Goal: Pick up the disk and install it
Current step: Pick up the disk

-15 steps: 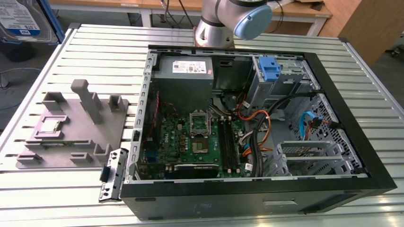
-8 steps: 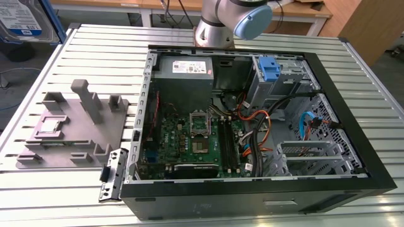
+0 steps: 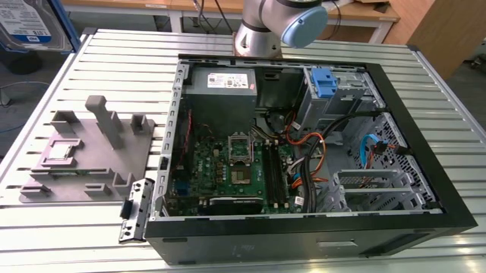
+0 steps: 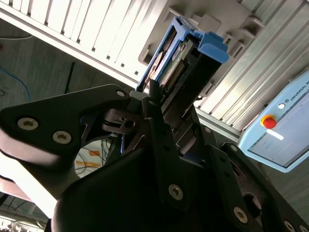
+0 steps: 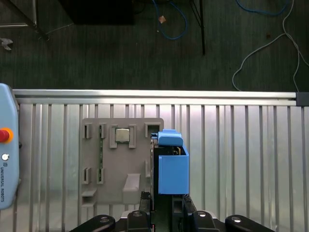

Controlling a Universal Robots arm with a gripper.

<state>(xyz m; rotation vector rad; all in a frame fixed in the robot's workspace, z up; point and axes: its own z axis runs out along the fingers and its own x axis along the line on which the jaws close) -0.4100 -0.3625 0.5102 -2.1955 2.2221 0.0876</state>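
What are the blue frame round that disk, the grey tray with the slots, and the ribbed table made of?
The disk: its blue frame looks like moulded plastic, with a matte, even colour and rounded corners. The grey tray also seems to be plastic, possibly printed; it is dull, with posts and slots formed in one piece. The table looks like bare aluminium: silvery slats with a soft sheen.

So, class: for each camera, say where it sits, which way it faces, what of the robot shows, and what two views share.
Exterior view: off the arm, high, looking down at the open computer case on the slatted table; an arm joint shows.
First wrist view: on the wrist, looking straight down past the gripper at the grey fixture.
Second wrist view: on the wrist, looking along the gripper's black body at the disk.
Shared: both wrist views show the gripper shut on the disk.
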